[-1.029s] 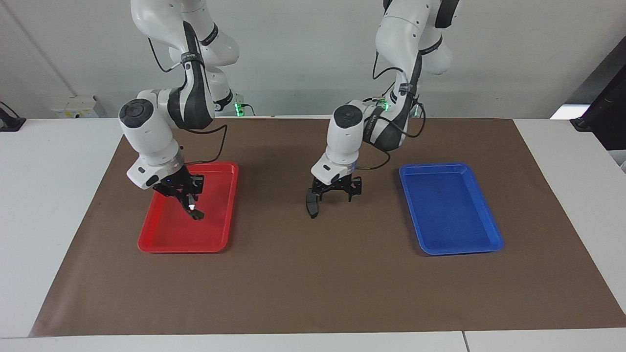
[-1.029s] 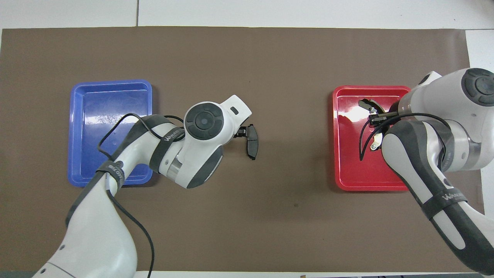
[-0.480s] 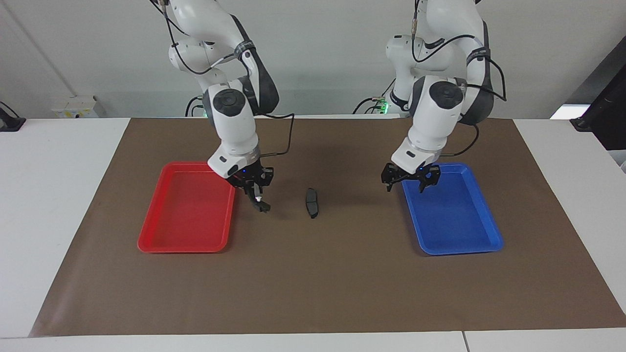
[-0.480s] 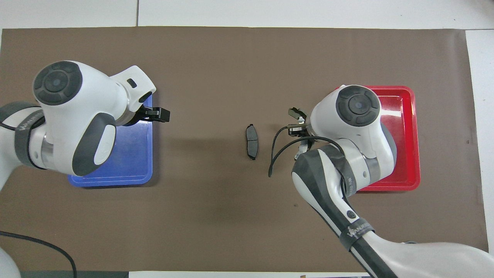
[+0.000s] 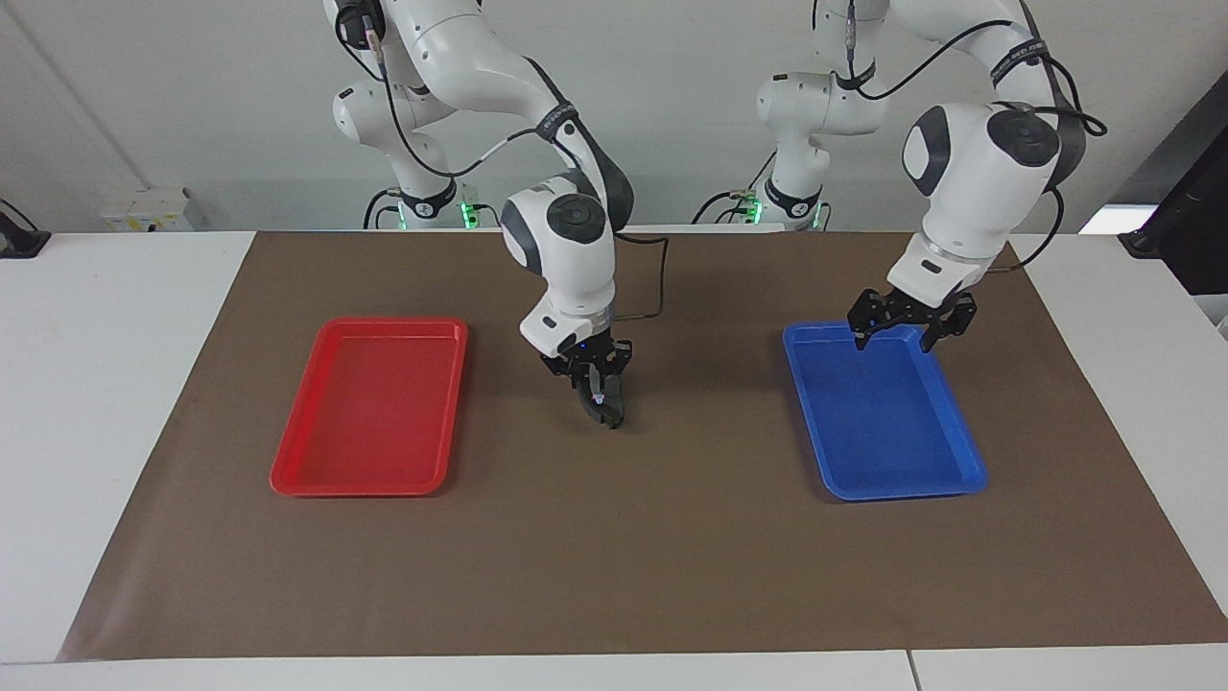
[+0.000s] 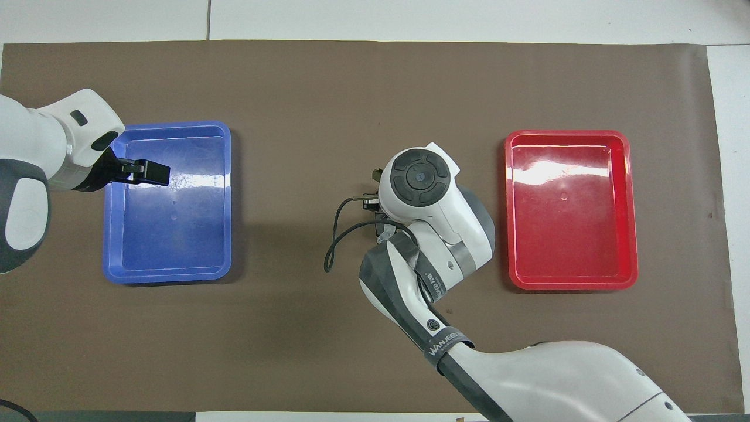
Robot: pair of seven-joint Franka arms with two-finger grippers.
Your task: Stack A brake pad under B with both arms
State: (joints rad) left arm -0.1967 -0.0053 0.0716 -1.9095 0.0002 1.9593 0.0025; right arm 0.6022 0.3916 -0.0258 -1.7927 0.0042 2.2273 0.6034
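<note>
Carried from over the red tray (image 5: 369, 408) to mid-mat, B (image 5: 604, 407) hangs pinched in the right gripper (image 5: 597, 382), low over where pad A lay, now hidden beneath it. Thin, stiff and probably light, B looks best held mid-span, as here. Spread and empty, the left gripper (image 5: 905, 321) has drawn back over the blue tray (image 5: 962, 451).
</note>
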